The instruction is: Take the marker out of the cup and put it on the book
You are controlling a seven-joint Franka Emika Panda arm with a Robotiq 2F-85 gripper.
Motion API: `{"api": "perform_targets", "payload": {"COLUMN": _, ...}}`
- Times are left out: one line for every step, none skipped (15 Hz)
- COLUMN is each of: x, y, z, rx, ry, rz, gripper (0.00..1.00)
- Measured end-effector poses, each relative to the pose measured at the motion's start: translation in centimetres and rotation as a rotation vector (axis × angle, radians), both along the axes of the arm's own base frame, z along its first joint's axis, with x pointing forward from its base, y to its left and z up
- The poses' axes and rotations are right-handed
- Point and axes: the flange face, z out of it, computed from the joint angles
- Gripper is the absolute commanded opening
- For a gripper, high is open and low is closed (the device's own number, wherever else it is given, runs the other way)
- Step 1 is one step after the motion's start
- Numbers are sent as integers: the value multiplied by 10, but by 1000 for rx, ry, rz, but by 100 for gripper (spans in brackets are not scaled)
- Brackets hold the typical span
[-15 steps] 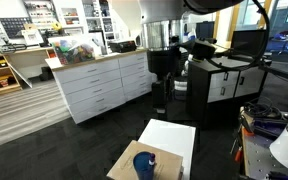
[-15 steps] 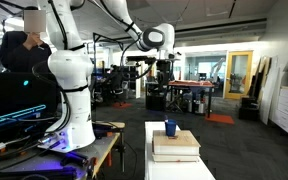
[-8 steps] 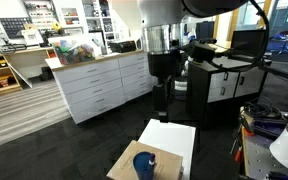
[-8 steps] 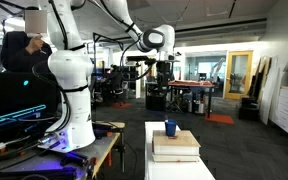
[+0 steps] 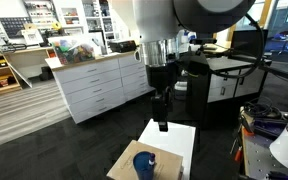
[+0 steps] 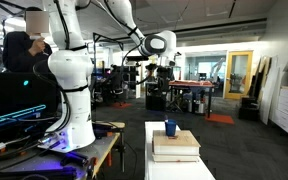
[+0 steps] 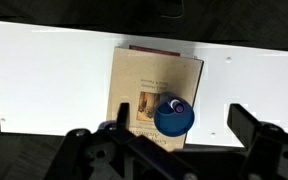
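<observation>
The deep-blue cup stands on a tan cardboard-coloured book. The marker's purplish tip shows inside the cup's rim. The book lies on the white table. My gripper is open and empty, high above the cup, with a finger on either side of it in the wrist view. In both exterior views the gripper hangs well above the cup and the white table. The marker can just be made out in those views.
White drawer cabinets stand behind the work area. My white robot arm stands on a bench beside the table. Dark desks and equipment fill the background.
The arm has come down and a little toward the white table and cup. The gripper stays open. Cup, marker and book have not moved.
</observation>
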Motion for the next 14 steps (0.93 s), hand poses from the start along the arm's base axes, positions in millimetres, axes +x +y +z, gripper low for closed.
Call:
{"api": "perform_targets", "payload": {"x": 1, "y": 1, "z": -3, "rx": 2, "ry": -2, "rz": 1, "gripper": 100}}
{"api": "perform_targets", "payload": {"x": 2, "y": 2, "z": -6, "rx": 3, "ry": -1, "rz": 2, "gripper": 100}}
{"api": "perform_targets", "payload": {"x": 2, "y": 2, "z": -8, "rx": 4, "ry": 0, "rz": 2, "gripper": 100}}
{"api": "perform_targets", "payload": {"x": 3, "y": 3, "z": -10, "rx": 6, "ry": -3, "rz": 4, "gripper": 100}}
{"api": "perform_targets", "payload": {"x": 4, "y": 4, "z": -13, "rx": 7, "ry": -5, "rz": 4, "gripper": 100}}
{"api": "perform_targets", "payload": {"x": 5, "y": 5, "z": -16, "rx": 9, "ry": -5, "rz": 6, "gripper": 100}}
{"api": "perform_targets", "payload": {"x": 5, "y": 6, "z": -19, "rx": 11, "ry": -7, "rz": 7, "gripper": 100}}
{"api": "perform_targets", "payload": {"x": 6, "y": 7, "z": -21, "rx": 13, "ry": -9, "rz": 7, "gripper": 100}}
{"api": "perform_targets", "payload": {"x": 7, "y": 8, "z": -24, "rx": 15, "ry": -10, "rz": 8, "gripper": 100}}
{"api": "perform_targets", "payload": {"x": 8, "y": 9, "z": -26, "rx": 17, "ry": -13, "rz": 8, "gripper": 100}}
{"api": "perform_targets", "payload": {"x": 9, "y": 9, "z": -28, "rx": 19, "ry": -16, "rz": 8, "gripper": 100}}
{"api": "perform_targets", "payload": {"x": 10, "y": 10, "z": -31, "rx": 22, "ry": -20, "rz": 9, "gripper": 100}}
{"api": "perform_targets", "payload": {"x": 11, "y": 11, "z": -33, "rx": 24, "ry": -24, "rz": 9, "gripper": 100}}
{"api": "perform_targets", "payload": {"x": 12, "y": 12, "z": -36, "rx": 27, "ry": -27, "rz": 10, "gripper": 100}}
